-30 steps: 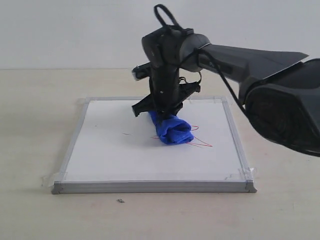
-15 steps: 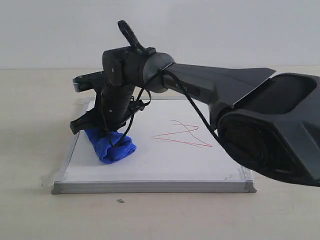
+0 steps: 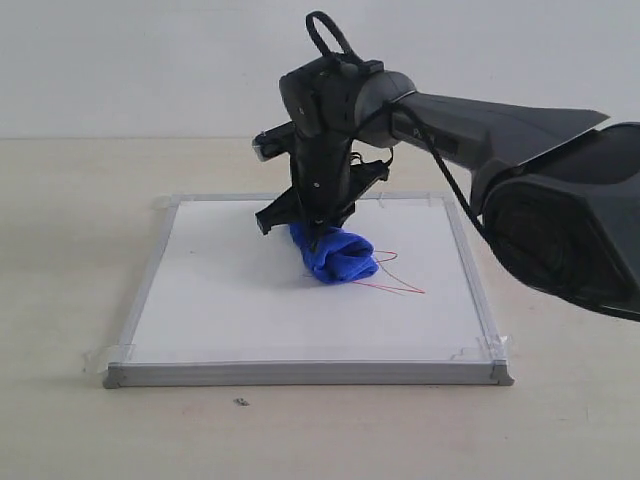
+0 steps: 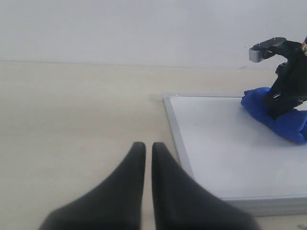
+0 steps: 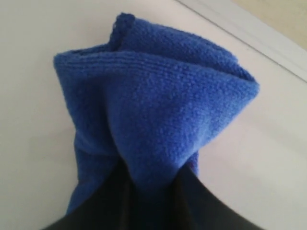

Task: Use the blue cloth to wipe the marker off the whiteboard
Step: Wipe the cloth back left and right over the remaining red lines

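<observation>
Fingers (image 5: 192, 211) of the right gripper (image 3: 318, 228) pinch the cloth (image 3: 340, 258); its arm (image 3: 480, 120) reaches in from the right, wrist turned steeply down. Cloth rests on the board (image 3: 220, 300) near its middle, over the left part of the marker (image 3: 398, 287). Left gripper (image 4: 145, 149), tips together, is held well above the table (image 4: 72, 120) beside the board's edge.

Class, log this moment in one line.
right gripper: shut on bright blue fluffy cloth | cloth: on white square whiteboard, over red marker lines | left gripper: shut, off board
</observation>
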Robot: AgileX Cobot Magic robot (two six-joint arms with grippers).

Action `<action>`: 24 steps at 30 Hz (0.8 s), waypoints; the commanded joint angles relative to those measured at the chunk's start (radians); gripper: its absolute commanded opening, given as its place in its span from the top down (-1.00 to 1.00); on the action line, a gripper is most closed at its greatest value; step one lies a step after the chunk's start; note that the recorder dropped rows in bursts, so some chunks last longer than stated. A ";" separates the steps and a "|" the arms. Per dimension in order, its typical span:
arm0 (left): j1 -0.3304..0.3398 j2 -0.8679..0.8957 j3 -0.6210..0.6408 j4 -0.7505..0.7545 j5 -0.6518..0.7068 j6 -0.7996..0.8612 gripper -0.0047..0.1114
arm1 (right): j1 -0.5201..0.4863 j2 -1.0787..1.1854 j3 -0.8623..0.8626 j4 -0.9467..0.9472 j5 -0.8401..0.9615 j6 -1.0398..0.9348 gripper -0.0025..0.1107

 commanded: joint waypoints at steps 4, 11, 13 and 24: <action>0.003 -0.003 0.003 0.001 -0.007 0.002 0.84 | 0.117 0.035 0.023 0.134 0.040 -0.229 0.96; 0.003 -0.003 0.003 0.001 -0.007 0.002 0.84 | 0.140 0.035 0.023 0.087 0.064 -0.228 0.96; 0.003 -0.003 0.003 0.001 -0.007 0.002 0.84 | 0.117 0.035 0.023 0.012 0.077 -0.187 0.96; 0.003 -0.003 0.003 0.001 -0.007 0.002 0.84 | -0.099 0.010 0.071 -0.094 0.077 -0.052 0.96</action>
